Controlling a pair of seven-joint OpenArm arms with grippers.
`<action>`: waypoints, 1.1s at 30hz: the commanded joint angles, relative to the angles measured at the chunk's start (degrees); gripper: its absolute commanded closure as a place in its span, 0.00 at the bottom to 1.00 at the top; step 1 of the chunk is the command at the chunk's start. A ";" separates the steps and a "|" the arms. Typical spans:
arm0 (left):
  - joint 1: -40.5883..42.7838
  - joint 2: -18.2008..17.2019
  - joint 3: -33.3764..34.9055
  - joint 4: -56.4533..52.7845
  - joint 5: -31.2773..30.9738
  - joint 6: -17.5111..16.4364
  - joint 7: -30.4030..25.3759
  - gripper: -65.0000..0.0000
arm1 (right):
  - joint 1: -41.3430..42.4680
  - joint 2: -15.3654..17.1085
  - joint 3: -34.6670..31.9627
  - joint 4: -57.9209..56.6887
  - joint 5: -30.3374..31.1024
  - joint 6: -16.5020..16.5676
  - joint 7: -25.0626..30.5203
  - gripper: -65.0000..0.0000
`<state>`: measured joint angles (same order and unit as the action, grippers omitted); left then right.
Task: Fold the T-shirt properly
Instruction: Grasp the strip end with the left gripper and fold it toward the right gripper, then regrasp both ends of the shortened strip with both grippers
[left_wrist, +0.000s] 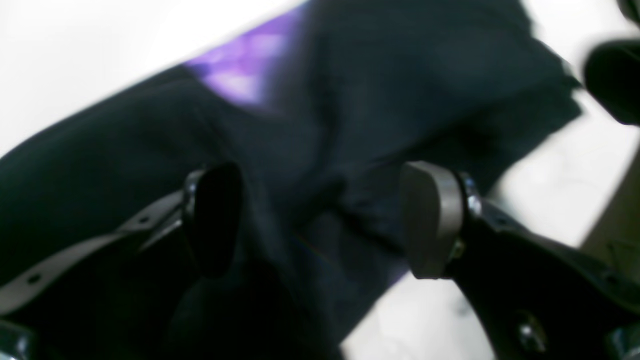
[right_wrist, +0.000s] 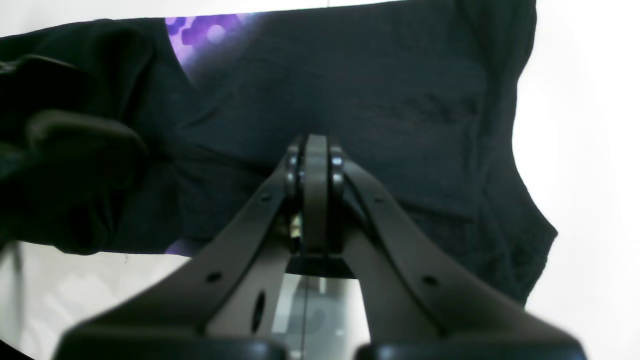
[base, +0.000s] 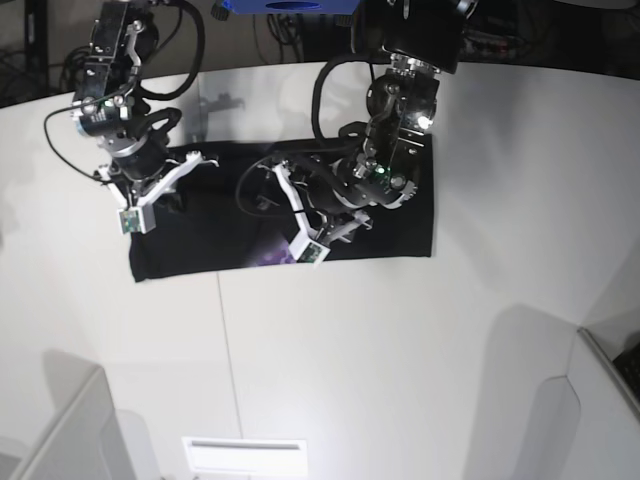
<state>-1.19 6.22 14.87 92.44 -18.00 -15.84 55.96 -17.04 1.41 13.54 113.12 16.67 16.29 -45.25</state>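
**Midway: shirt folded to a band, one hand parted, one clamped**

Roughly half done, by my reading. Notes view by view.

Left wrist view: the left hand (left_wrist: 320, 220) has its jaws standing well apart, one pad at lower left, the other at centre right. The T-shirt (left_wrist: 350, 100) lies between and beyond them; nothing is pinched. A strip of purple print shows at upper centre, and a thin purple sliver peeks out at the lower edge of the cloth. White bench (left_wrist: 550, 190) shows at right. The picture is blurred, so I cannot tell whether the pads touch the fabric.

Right wrist view: the right hand (right_wrist: 315, 145) has its jaws pressed together at frame centre, tips well above the black T-shirt (right_wrist: 400, 100). No fold of cloth is caught between them. The purple patch shows at upper left, a sleeve-like edge at lower right.

Base view: only here is the whole shape plain. The T-shirt (base: 400, 215) is a dark, wide rectangle across the upper middle of the bench (base: 350, 360), already folded over at least once, with a speck of purple at its lower edge. The left hand (base: 312, 232) sits over the middle, the right hand (base: 150, 195) at the frame-left end.

Left to do, I judge: fold the band across its length and square the edges.
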 joint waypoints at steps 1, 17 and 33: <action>-1.23 0.33 0.29 0.96 -0.42 -0.21 -0.98 0.27 | 0.38 0.30 0.22 0.86 0.61 -0.16 1.17 1.00; 10.99 -7.76 -31.53 18.19 -0.42 -0.56 -0.98 1.00 | 14.44 0.30 15.43 -1.96 0.70 0.01 -17.21 0.46; 20.66 -13.03 -45.60 7.73 -0.15 -13.40 -15.31 1.00 | 26.49 4.00 22.46 -28.15 0.70 8.45 -19.76 0.22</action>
<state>19.97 -6.20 -30.65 99.18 -17.02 -28.84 42.46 8.12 4.75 36.14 84.01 16.43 24.53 -65.84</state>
